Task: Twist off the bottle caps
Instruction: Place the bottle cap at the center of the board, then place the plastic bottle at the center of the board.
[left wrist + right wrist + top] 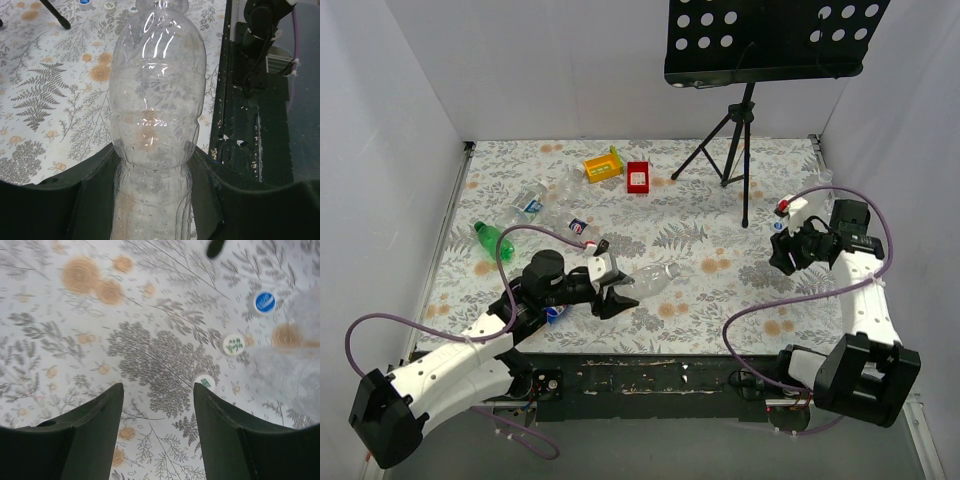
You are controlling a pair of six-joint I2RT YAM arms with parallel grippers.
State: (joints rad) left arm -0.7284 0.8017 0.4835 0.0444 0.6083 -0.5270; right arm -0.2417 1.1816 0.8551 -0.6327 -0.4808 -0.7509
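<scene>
My left gripper [152, 150] is shut on a clear plastic bottle [157, 95] around its narrow waist, and holds it lying well above the table [660, 278]. The bottle's neck runs off the top edge of the left wrist view, so its mouth is hidden. My right gripper [157, 390] is open over the table at the right [782, 255], with nothing between its fingers. Three loose bottle caps lie on the cloth beneath it. One is a blue cap [264, 301], one a whitish cap with green print [233, 344], and one a white cap [205, 382] beside the right fingertip.
A green bottle [492, 240] and two clear bottles [530, 205] [577, 227] lie at the left. A yellow tray [603, 165] and a red tray [638, 177] sit at the back. A black tripod [732, 150] stands back right. A blurred clear bottle [295, 360] lies by the caps.
</scene>
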